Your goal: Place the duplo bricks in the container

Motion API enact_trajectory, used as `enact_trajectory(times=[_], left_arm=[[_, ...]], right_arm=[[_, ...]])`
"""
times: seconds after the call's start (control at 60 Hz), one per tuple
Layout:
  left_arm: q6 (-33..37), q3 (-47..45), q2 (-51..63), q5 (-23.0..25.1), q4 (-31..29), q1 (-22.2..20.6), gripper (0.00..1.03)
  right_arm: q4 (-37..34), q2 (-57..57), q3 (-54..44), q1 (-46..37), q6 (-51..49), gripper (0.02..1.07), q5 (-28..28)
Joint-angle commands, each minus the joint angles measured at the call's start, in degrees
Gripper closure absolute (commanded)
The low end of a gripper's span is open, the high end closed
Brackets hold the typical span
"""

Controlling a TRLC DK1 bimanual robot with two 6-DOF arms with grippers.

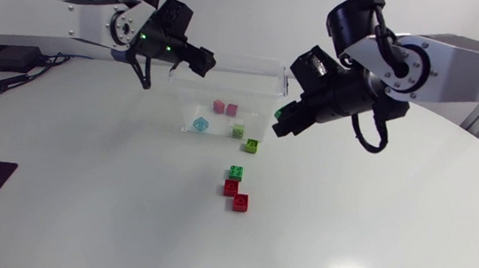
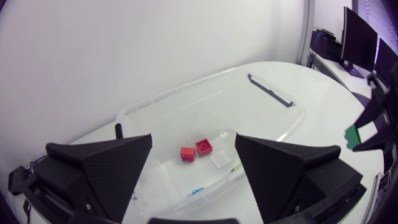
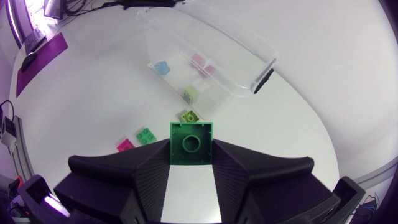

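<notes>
Table (image 1: 388, 248): clear container (image 1: 238, 62) near the far edge holds four bricks (image 1: 200, 125). Left claw (image 1: 203, 59) is wide open and empty over the container rim. Right claw (image 1: 283, 120) is clamped on a green brick (image 3: 191, 142) beside the container. Four loose bricks (image 1: 240, 203) lie toward the front edge. Roughly half done.

No text, label, number or sign could be read, neither on the container (image 1: 229, 60) nor on the bricks (image 1: 240, 203).
</notes>
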Motion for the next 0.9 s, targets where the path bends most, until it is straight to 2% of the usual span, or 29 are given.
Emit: enact_trajectory(times=[0.0, 0.233, 0.467, 0.883], left_arm=[[2.41, -5.6, -5.96, 0.91, -1.23, -0.86, 0.07], [8.3, -18.17, -13.52, 4.69, -4.57, -2.27, 0.08], [14.89, -26.17, -15.28, 7.76, -7.56, -3.5, 0.08], [19.2, -30.74, -9.65, 7.85, -7.39, -10.09, 0.08]], right_arm=[[1.42, 3.65, 3.67, -1.17, 1.53, 0.8, -0.68], [1.78, 10.5, 12.63, -1.96, 2.23, 0.79, -0.94], [2.3, 16.13, 19.75, -2.57, 2.41, 0.79, -1.29], [-0.6, 29.4, 37.59, -3.19, 2.67, 0.78, -1.47]])
